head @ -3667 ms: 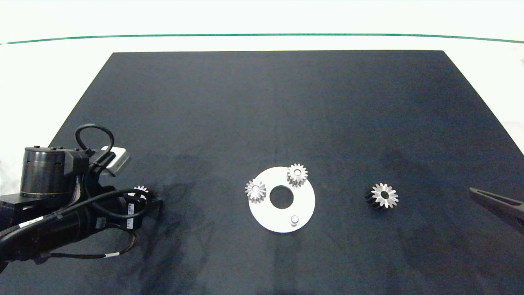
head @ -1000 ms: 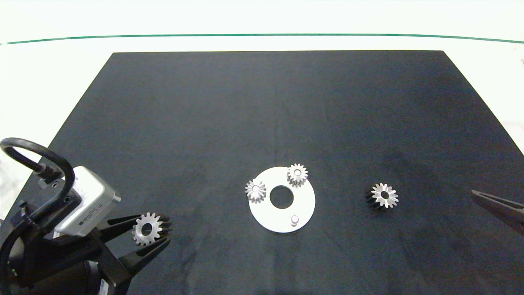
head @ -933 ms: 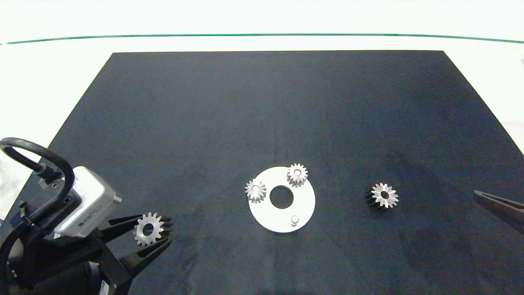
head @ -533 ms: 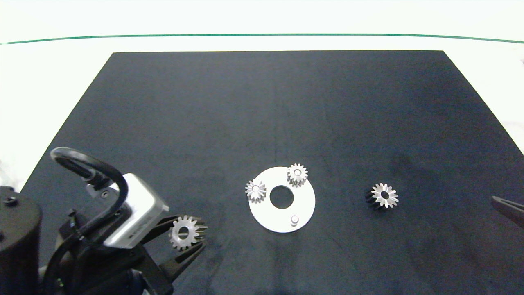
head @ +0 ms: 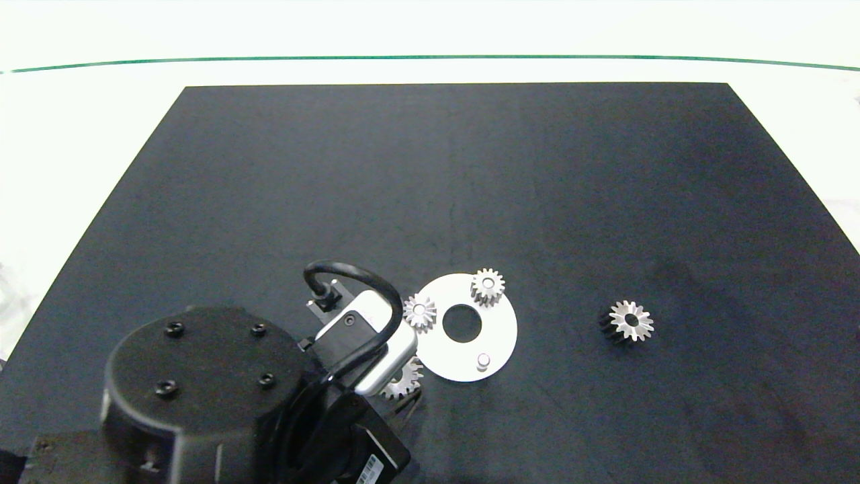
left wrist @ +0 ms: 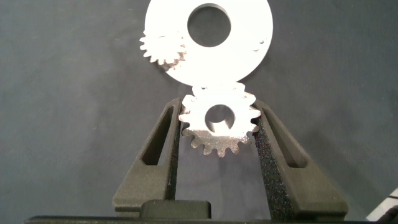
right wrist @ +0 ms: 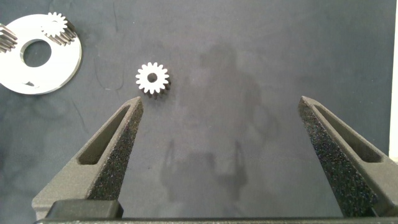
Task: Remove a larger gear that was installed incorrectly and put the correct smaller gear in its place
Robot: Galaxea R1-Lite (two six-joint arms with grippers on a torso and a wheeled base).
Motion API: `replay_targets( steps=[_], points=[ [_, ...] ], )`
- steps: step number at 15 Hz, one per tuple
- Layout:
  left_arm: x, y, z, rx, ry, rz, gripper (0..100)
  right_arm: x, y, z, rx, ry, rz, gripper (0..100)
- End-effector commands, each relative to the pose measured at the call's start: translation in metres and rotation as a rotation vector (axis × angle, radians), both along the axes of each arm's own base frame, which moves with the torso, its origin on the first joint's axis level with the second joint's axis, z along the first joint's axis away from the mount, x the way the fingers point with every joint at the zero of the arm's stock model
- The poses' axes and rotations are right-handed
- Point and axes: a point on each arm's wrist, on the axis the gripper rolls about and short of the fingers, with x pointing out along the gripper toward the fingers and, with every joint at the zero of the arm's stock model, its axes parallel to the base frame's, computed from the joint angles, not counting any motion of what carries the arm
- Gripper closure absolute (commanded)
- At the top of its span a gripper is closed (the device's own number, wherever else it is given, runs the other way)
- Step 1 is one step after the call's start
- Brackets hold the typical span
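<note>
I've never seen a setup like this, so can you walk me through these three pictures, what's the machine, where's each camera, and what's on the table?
It is a two-armed robot working over a dark mat. The head view looks down from above; the other two come from cameras on each wrist.

On the mat lies a round white plate with two small gears on pegs and one bare peg. The larger gear lies alone to the right.

The left gripper has its fingers shut on the smaller gear, right at the plate's edge near the bare peg. The right gripper is out of the head view, open and holding nothing.
</note>
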Motion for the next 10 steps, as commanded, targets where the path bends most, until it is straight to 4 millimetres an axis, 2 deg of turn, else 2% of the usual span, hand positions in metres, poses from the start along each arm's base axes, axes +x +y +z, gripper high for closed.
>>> replay_targets(
  steps=[1,6,10],
  points=[
    [0.005,-0.016,-0.007,0.034,0.015,-0.011,87,-0.004,-0.003,0.003,0.007,-0.024,-0.027,0],
    [0.010,-0.038,0.004,0.081,0.037,-0.037,87,-0.007,-0.008,0.000,0.010,-0.023,-0.103,0],
    [0.014,-0.054,0.007,0.115,0.055,-0.051,87,-0.003,-0.007,-0.005,0.090,0.009,-0.125,0]
  ],
)
